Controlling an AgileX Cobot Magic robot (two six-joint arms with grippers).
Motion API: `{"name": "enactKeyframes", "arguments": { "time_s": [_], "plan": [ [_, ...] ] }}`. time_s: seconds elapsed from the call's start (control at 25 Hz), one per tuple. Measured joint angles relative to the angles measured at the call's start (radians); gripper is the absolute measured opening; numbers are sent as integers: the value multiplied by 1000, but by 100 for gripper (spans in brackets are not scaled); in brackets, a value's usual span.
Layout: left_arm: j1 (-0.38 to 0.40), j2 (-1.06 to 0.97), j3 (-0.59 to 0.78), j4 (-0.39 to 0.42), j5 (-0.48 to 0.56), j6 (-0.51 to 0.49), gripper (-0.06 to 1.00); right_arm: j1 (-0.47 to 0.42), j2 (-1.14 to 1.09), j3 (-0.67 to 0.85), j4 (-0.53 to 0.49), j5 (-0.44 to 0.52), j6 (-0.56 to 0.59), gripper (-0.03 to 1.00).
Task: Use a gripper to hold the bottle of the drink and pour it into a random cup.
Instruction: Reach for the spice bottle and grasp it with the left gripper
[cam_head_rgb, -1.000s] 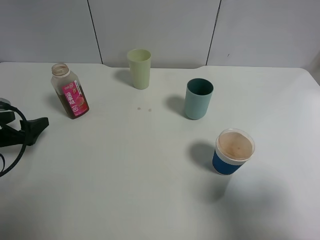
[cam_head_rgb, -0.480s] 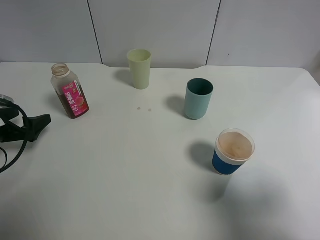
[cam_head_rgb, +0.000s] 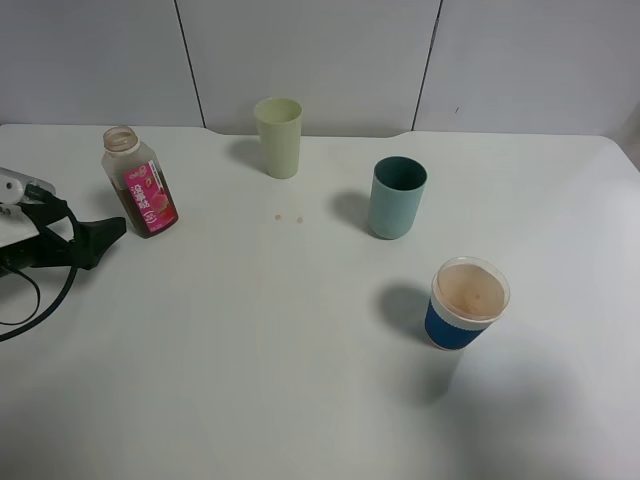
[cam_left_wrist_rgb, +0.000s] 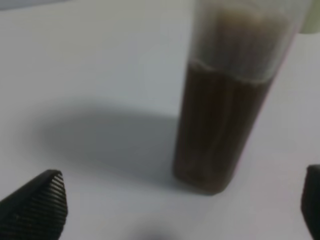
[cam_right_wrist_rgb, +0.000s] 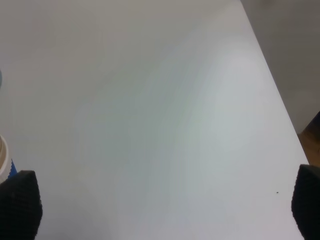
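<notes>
Left hand (cam_head_rgb: 95, 242) closer to bottle (cam_head_rgb: 140, 182), open wide, empty; cup (cam_head_rgb: 279, 137), teal tumbler (cam_head_rgb: 397, 198) beyond.

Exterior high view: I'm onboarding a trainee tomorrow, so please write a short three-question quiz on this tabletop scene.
1. True or false: the bottle stands upright with no cap on.
2. Which cup stands nearest the bottle? A) pale yellow-green tumbler B) teal tumbler C) blue-and-white paper cup
3. Fill in: the left gripper has its jaws ___, with the bottle not yet gripped.
Key: 1 true; 2 A; 3 open.
</notes>
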Motion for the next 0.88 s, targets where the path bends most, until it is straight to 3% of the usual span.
{"name": "enactKeyframes", "arguments": {
  "time_s": [0.4,0.88],
  "plan": [
    [-158,90,-112,-95,0,-8,88,0,0,0,0,0,0,100],
    [-274,176,-232,-142,0,-53,87,0,0,0,0,0,0,100]
  ]
}}
